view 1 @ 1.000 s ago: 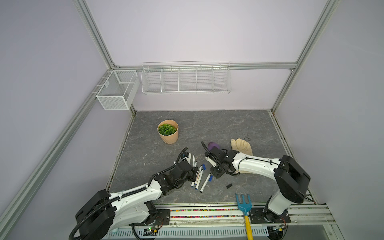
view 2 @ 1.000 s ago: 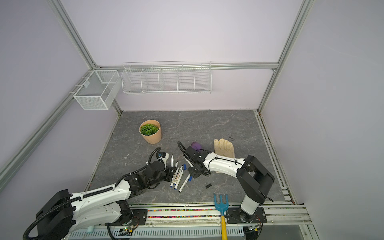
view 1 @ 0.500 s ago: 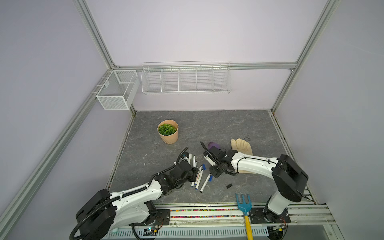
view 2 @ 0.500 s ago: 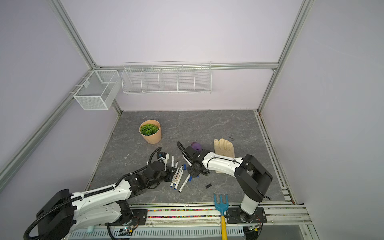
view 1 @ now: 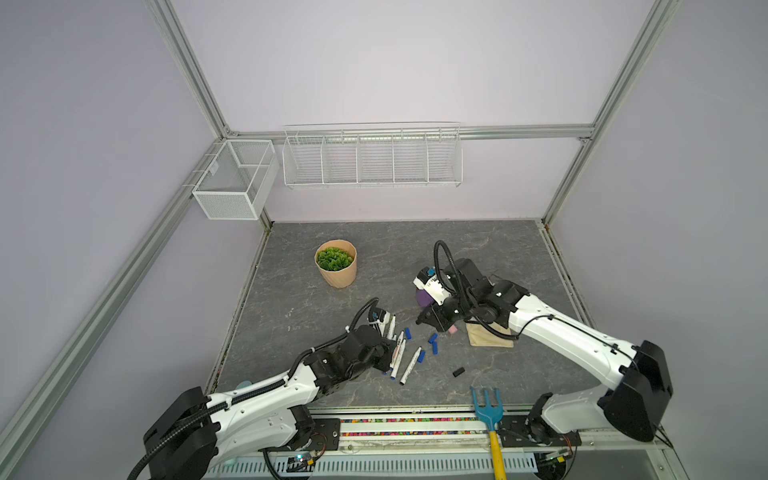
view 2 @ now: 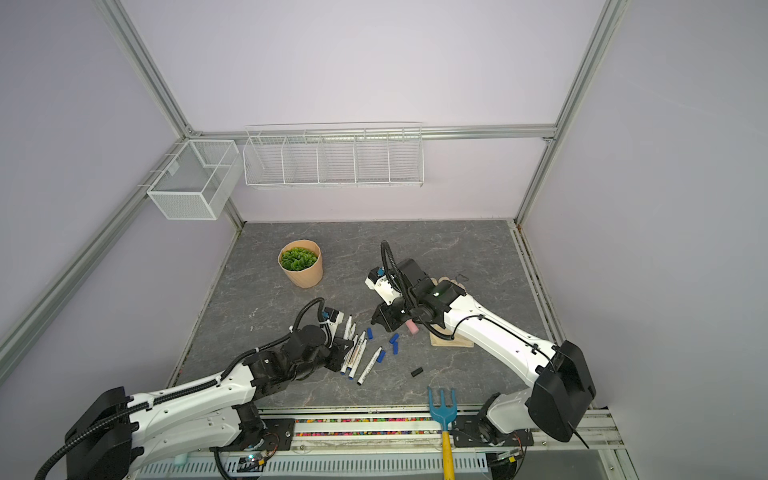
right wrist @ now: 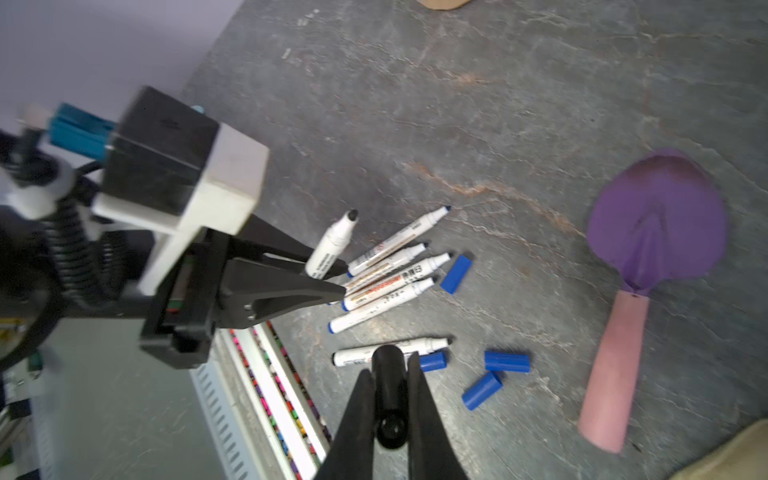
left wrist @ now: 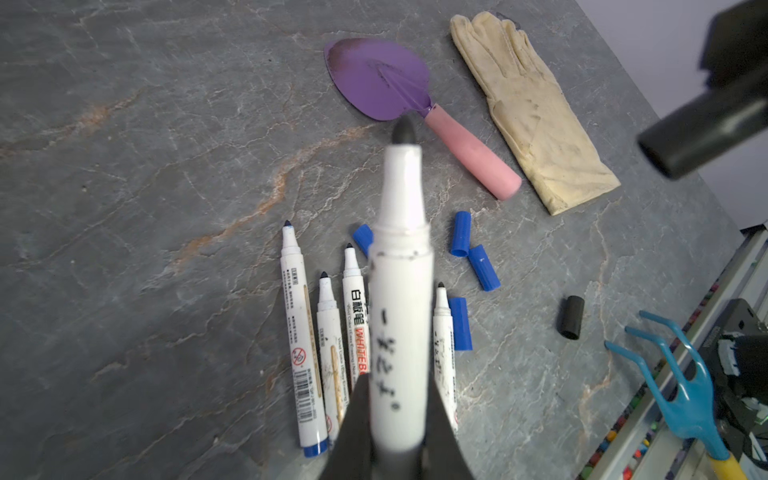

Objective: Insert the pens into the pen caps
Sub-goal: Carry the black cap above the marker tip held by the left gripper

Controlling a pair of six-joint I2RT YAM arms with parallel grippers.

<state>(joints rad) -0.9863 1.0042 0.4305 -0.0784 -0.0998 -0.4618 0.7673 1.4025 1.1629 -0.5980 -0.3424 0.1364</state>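
Just below the middle of both top views, your left gripper (left wrist: 399, 390) is clamped on a black-tipped pen (left wrist: 401, 270), and your right gripper (right wrist: 390, 370) is pinched around a black cap (right wrist: 388, 399). Line up the cap's open mouth with the tip first, then push straight along the barrel, no angling.

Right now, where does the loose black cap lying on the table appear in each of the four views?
Top view: loose black cap between the pens and the blue hand rake.
Top view: same spot.
Left wrist: between the two adjacent blue caps and the blue hand rake, at.
Right wrist: not in it; the held black cap sits in the right gripper.
Shared landmark: the two adjacent blue caps.
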